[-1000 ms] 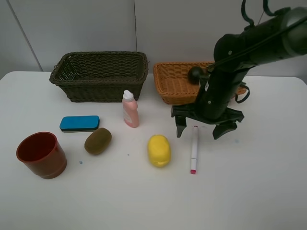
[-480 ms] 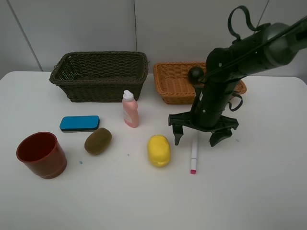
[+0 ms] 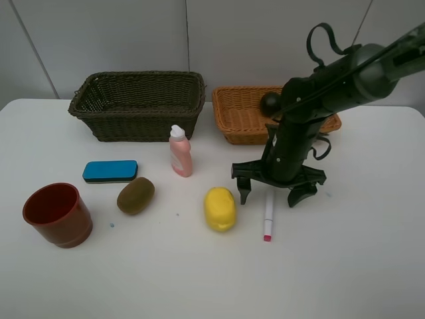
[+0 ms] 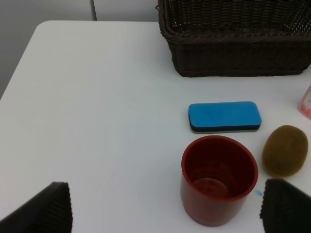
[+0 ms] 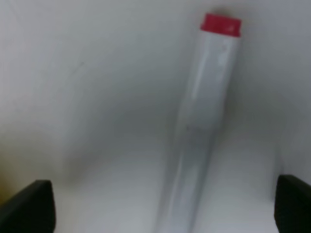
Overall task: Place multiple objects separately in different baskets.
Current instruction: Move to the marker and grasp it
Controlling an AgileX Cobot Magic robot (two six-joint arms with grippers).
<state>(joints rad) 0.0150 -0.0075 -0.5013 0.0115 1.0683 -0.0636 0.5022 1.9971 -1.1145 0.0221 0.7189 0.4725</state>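
The dark basket (image 3: 136, 106) and the orange basket (image 3: 242, 116) are woven wicker. The red cup (image 3: 58, 214) looks like glossy plastic, the kiwi (image 3: 135, 195) dull and fuzzy, the tabletop (image 3: 199, 279) smooth and matt.

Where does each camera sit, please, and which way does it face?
Exterior high: mounted high, looking down over the whole table; shows the right arm, its right tool open either side of the white pen.
Left wrist: on the left arm, looking down at the red cup, blue eraser, kiwi and dark basket; only the left tool fingertips show.
Right wrist: on the right arm, close above the pen; only fingertips show.
Shared: exterior and right wrist see the pen; exterior and left wrist the cup, eraser, kiwi.
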